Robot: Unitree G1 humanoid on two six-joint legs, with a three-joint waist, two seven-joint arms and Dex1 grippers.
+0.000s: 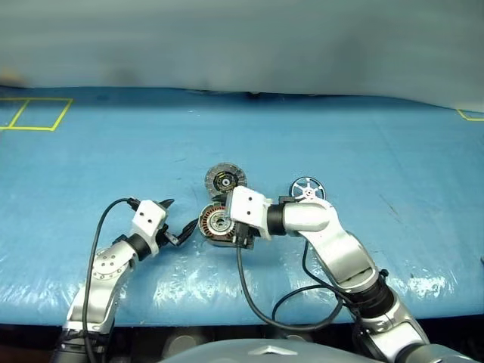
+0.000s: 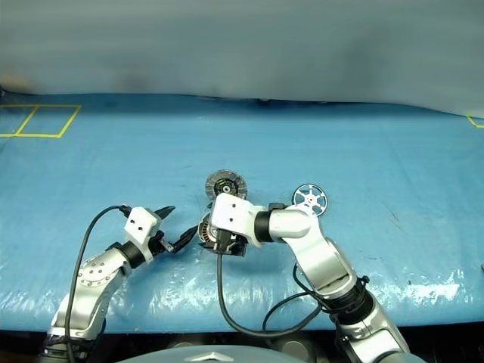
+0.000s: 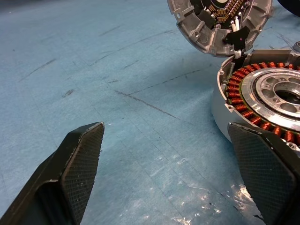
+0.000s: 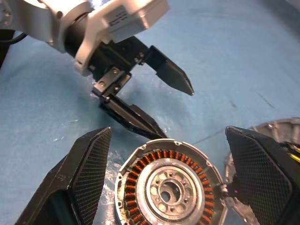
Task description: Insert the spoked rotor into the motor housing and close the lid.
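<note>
Left gripper (image 1: 175, 221): nearest the robot, on its left; jaws spread wide and empty, one finger (image 3: 265, 176) just beside the housing's outer wall, the other well clear over bare blue cover.
Right gripper (image 4: 166, 180): poised above the housing, pointing toward the robot's left; jaws released and wide apart, holding nothing, one finger (image 4: 86, 173) showing on either side of the cup in the right wrist view.
Motor housing (image 1: 214, 223): sits on the worktop (image 1: 363, 144) between the two grippers; open side up, with a ring of copper windings around a silver hub; partly hidden by the right wrist in the head views.
Lid (image 1: 224, 180): swung open just beyond the housing, joined to it at the rim; ribbed inner face with dark centre showing.
Spoked rotor (image 1: 308, 189): lies on the worktop to the robot's right of the lid, apart from the housing, behind the right forearm.
Yellow tape outline (image 1: 34, 113): far left corner of the worktop.
</note>
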